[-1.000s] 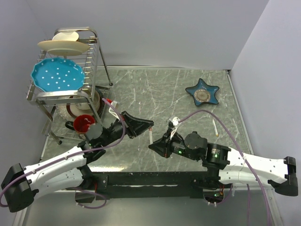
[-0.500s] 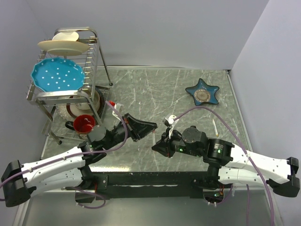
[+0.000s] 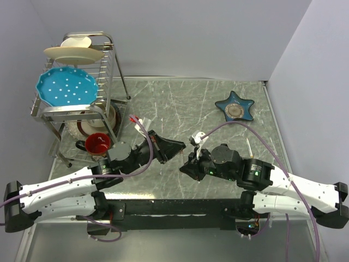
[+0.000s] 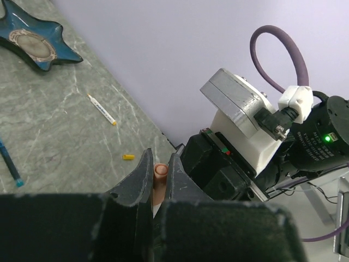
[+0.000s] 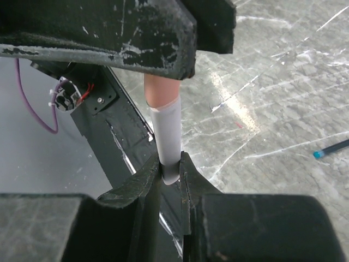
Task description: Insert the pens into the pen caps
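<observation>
**A:** Largest items first?

**B:** Grey marbled table (image 3: 180, 101). Wire dish rack (image 3: 82, 106), far left. Blue star-shaped dish (image 3: 234, 107), far right.

**A:** Grippers?

**B:** Left gripper (image 3: 175, 145), mid-table, jaws clamped on a salmon-pink cap (image 4: 160, 173). Right gripper (image 5: 171, 169), just right of it, jaws pinched on a white-barrelled pen (image 5: 168, 134). The pen is held off the table between the two.

**A:** Seated?

**B:** The barrel meets the cap. How deep it sits cannot be told.

**A:** Handling?

**B:** Both judged light, stiff, smooth plastic, likely to slip or swivel. Take the barrel close to the cap end for less wobble. Take the cap across its sides, leaving the mouth free.

**A:** Loose stock?

**B:** On the table toward the right, lying apart: orange-tipped white pen (image 4: 102, 109), blue pen (image 4: 11, 169), yellow cap (image 4: 128, 157).
</observation>
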{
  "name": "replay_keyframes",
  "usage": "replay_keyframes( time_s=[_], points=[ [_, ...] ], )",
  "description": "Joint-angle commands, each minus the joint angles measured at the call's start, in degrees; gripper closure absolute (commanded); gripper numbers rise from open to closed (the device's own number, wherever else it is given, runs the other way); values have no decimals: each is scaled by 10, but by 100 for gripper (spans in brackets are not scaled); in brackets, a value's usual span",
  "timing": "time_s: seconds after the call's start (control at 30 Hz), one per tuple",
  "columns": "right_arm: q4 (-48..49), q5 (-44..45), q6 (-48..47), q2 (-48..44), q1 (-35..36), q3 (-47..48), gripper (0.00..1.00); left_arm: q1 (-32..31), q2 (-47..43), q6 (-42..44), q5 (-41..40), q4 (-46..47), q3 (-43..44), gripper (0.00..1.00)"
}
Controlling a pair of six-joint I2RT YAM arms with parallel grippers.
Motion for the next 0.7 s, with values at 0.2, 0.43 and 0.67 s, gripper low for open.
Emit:
replay_keyframes(
  time_s=[0.2, 0.43, 0.67],
  points=[
    [212, 132, -5, -31, -41, 109, 100, -61, 36, 25, 71, -245, -39, 99],
    [226, 73, 24, -16, -58, 113, 100, -86, 27, 71, 39, -205, -37, 99],
    [247, 28, 54, -40, -110, 90, 100, -86, -10, 74, 67, -173, -87, 99]
  ],
)
